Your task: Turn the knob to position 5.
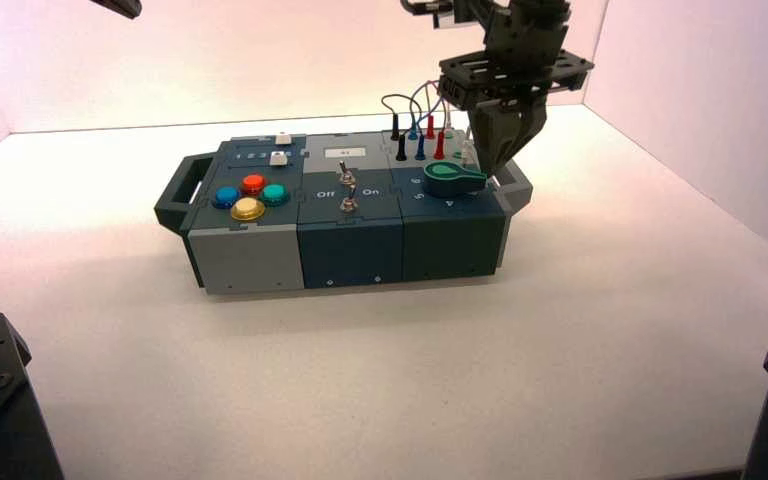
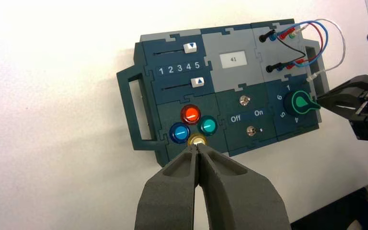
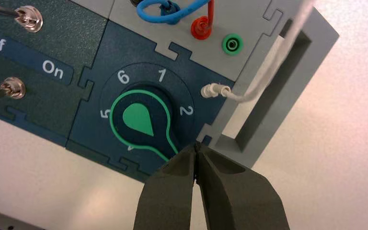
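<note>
The teal-green knob (image 3: 138, 118) sits on the box's (image 1: 350, 250) front right panel, probably stiff and clicky; push its tapered tip sideways toward the "5" (image 3: 105, 113). Your right pincer (image 3: 196, 145) is clenched beside that tip; your left (image 2: 196, 146) idles, closed, well away from the box.

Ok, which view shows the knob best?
The right wrist view: the knob fills its middle, with dial digits readable, though the pointer's tip meets the gripper. The high view shows it small and side-on; the left wrist view, small from above.
</note>
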Controlling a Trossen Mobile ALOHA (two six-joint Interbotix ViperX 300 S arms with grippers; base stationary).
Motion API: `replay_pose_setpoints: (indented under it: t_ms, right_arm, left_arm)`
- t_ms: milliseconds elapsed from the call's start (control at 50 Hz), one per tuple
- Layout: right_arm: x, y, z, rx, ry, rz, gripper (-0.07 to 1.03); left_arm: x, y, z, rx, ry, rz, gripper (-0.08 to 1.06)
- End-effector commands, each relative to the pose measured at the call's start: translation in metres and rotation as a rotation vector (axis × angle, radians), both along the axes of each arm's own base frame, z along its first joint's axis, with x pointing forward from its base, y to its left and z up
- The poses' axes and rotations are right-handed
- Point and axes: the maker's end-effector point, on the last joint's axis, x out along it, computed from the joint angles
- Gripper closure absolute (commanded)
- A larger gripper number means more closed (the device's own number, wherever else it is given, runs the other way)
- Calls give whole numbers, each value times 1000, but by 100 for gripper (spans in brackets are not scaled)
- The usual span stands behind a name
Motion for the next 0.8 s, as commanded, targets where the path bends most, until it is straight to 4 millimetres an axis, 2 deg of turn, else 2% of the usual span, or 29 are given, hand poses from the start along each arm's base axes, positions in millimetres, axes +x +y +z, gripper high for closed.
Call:
replay_pose_setpoints:
  t_ms: [20,180,440,800]
  right_arm:
    - [2,6,17,24,-36,12,99]
    - [-4,10,13,16,-21,36,99]
    - [0,12,7,9,-15,49,99]
    - [12,15,20,22,-45,40,99]
  left_arm:
    - [7,-4,14,-13,-40,-2,100]
    - [6,-4,14,-20,-41,3,100]
    - [5,-5,15,-31,-41,5,100]
    - [6,-6,15,-31,-38,5,100]
